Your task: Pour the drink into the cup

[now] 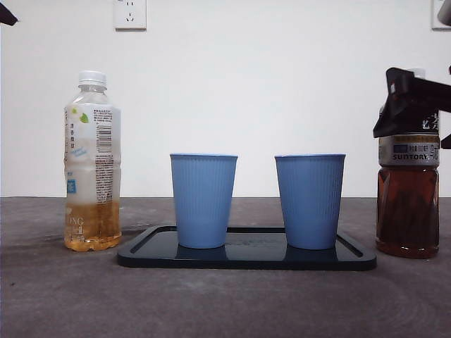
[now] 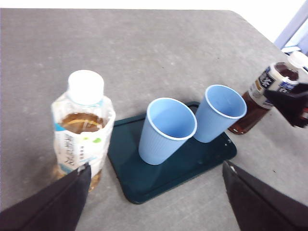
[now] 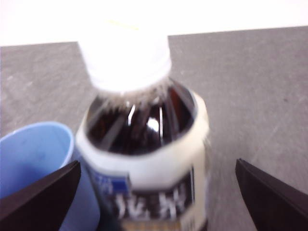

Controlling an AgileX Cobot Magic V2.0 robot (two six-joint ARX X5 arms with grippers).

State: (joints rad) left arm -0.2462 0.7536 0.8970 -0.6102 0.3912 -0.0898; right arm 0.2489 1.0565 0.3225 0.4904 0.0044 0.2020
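At the desk's right edge, the right end effector [image 3: 154, 202] straddles the upright dark-tea plastic bottle [image 1: 407, 197], jaws wide, not yet gripping, beside the nearer ribbed blue cup [image 1: 310, 201].

Left gripper [image 2: 154, 202]: two matte black jaws, each a broad wedge tapering to a blunt pointed tip, with a pale scuff at each tip. Surfaces plain; no markings, screws or cables visible.

Right gripper [image 3: 156, 192]: two matte black wedge jaws of the same form, edges straight, slightly blurred. In the front view it shows as a black angular block [image 1: 412, 102] with stepped, hard edges. A small black tip [image 1: 7, 14] sits at the far left top corner.
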